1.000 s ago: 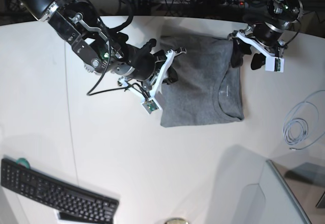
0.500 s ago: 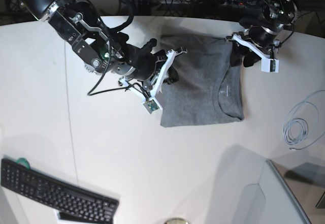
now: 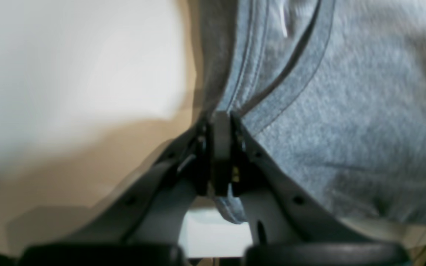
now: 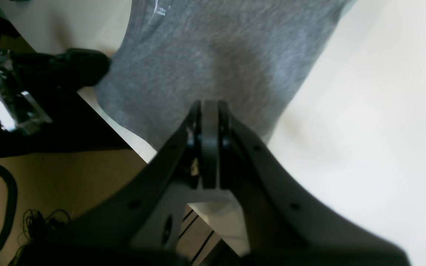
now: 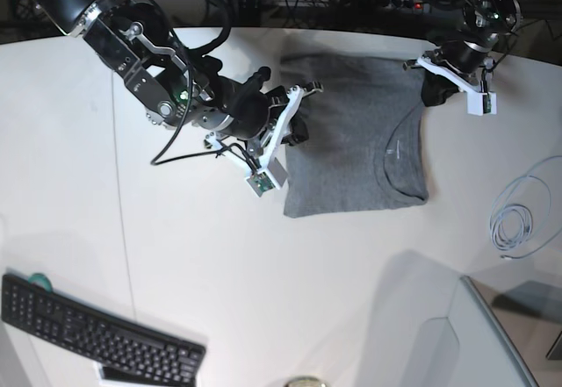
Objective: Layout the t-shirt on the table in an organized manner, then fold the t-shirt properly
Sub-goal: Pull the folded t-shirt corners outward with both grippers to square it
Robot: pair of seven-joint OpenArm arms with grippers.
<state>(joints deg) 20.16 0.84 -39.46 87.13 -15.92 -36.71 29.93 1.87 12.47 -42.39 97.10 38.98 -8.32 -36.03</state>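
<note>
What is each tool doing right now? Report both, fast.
Left tool: closed on the t-shirt's edge near the collar.
Right tool: closed and empty, still above the t-shirt.

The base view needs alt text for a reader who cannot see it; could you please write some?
Overhead view: a grey t-shirt lies on a white table, pinched at one edge by the left gripper, with the right gripper shut above it. A keyboard sits at one corner.

From the base view we look straight down on the whole table. Each wrist view looks very closely along its own jaws; all three share the grey t-shirt.
</note>
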